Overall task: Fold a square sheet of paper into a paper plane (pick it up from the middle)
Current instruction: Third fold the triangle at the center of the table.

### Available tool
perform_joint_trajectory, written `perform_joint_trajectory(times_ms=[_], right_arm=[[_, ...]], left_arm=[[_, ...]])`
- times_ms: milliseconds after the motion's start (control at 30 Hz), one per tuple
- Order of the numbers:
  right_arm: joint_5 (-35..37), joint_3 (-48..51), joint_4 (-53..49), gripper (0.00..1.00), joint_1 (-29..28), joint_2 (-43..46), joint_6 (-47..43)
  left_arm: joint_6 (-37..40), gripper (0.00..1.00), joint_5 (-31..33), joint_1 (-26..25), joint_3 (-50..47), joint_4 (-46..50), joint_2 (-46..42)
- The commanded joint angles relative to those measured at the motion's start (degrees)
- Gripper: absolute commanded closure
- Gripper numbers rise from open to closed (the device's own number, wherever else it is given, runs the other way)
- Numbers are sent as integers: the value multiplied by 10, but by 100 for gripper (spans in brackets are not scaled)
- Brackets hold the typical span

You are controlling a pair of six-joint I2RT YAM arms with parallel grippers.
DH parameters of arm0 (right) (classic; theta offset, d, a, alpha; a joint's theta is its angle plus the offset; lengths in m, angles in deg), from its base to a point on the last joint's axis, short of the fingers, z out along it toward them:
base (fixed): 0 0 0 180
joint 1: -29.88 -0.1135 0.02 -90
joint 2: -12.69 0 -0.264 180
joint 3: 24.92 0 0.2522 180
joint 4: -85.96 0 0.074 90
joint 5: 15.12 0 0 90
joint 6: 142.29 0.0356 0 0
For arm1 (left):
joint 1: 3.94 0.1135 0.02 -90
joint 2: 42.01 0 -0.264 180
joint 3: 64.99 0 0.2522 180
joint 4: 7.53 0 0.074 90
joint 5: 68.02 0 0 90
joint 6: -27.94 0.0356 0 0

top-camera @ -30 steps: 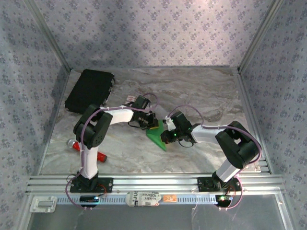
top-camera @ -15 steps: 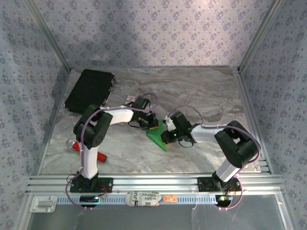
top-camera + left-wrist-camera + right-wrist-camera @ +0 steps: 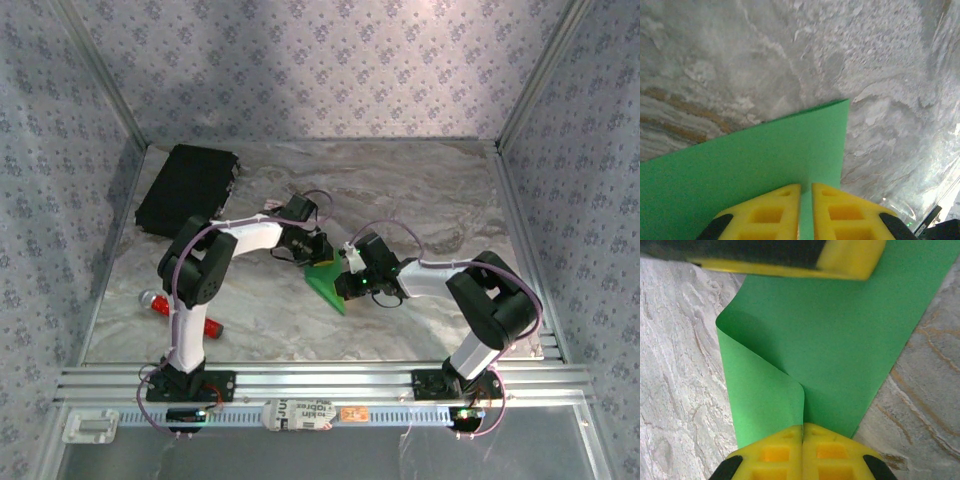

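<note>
The left tool [image 3: 806,186] is sitting a touch farther back than a second ago. Its yellow fingers are standing a sliver apart with green showing in the gap, and I cannot tell whether it is gripping anything. The right tool [image 3: 802,427] is pinching a raised fold of the sheet of paper [image 3: 840,340], fingers pressed together. The sheet is lying mid-tabletop [image 3: 430,210] between both tools, one edge curling up. A black case [image 3: 188,188] is resting far left.

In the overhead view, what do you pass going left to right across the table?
Black case, green paper, right arm's elbow.
</note>
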Motion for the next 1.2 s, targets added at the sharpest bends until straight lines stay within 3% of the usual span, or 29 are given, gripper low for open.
perform_joint_trajectory(times_ms=[0, 100, 300, 500, 600, 700, 967, 1167], right_arm=[[29, 9, -21, 100, -3, -18, 10], [33, 9, -22, 100, -3, -18, 10], [41, 9, -25, 100, -3, -19, 16], [60, 15, -19, 100, -2, -22, 29], [61, 16, -18, 100, 0, -24, 32], [63, 15, -18, 100, 1, -23, 32], [62, 15, -23, 100, 3, -22, 29], [64, 16, -23, 100, 3, -20, 29]], left_arm=[[19, 84, 16, -1, 30, 37, -5], [19, 76, 31, -2, 40, 50, -22], [-8, 75, 65, -2, -12, 22, -101], [-110, 97, 42, -3, -164, -145, -207], [-179, 100, 22, -10, -246, -263, -238], [-233, 100, 20, -29, -309, -351, -249], [-282, 100, 45, -62, -375, -446, -221], [-284, 100, 35, -63, -368, -436, -195]])
